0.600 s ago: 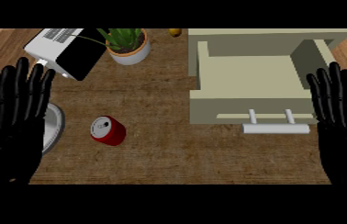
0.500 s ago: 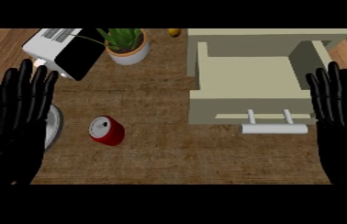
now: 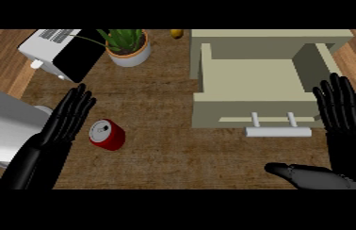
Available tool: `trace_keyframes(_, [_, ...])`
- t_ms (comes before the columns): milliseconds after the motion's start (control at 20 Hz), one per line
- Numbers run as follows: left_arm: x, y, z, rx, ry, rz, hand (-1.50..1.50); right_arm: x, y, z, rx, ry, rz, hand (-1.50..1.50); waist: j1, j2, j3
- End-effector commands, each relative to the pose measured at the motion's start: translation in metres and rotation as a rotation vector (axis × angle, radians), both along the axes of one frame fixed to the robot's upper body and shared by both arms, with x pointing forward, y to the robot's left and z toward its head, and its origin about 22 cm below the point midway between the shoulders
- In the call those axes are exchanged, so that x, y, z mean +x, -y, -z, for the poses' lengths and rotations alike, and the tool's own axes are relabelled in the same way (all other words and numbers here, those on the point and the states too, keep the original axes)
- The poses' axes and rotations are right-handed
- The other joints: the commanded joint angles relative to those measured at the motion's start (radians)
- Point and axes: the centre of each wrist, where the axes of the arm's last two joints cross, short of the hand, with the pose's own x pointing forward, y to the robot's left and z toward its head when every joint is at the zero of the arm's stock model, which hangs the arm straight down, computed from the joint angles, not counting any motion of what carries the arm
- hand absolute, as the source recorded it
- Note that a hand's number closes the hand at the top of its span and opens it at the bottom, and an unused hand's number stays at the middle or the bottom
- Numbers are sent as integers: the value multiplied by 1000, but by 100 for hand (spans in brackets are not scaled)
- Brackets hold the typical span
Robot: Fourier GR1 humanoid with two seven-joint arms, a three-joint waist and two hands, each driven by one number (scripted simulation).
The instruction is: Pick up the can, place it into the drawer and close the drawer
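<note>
The left hand [image 3: 66, 118], fingers straight and empty just beside the can [image 3: 106, 135] near the tabletop's [image 3: 173, 151] left edge, should wrap its side squarely before lifting.

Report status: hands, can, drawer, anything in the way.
Left hand open beside can. Right hand open by drawer, which stands open. Nothing between can and drawer.

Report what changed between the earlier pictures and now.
The left robot hand moved right, up beside the red cylindrical metal can, fingers straight, not holding it. Nothing was grasped or released. The can, the open beige drawer and the right robot hand stayed roughly in place.
</note>
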Motion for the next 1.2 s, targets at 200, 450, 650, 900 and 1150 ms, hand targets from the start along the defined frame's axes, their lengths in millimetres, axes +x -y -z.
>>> trace_keyframes(200, [-15,-13,-27,45,-74,-4,-150,-21,12,6,14,-91,29,-150,0,-2,-2])
trace_keyframes(450, [-23,-19,-14,-17,-131,-30,-150,-11,24,24,7,-80,40,-150,2,-1,-2])
trace_keyframes(650, [-31,-14,-8,-14,-157,-74,-150,-16,21,23,5,-83,35,-150,3,-2,-2])
trace_keyframes(900, [-3,-18,-17,1,-152,-90,-150,-31,22,18,10,-82,33,-150,-2,-1,-2])
trace_keyframes(1150, [13,-22,1,-3,-155,-118,-150,-40,35,41,8,-79,43,-150,-3,-1,-2])
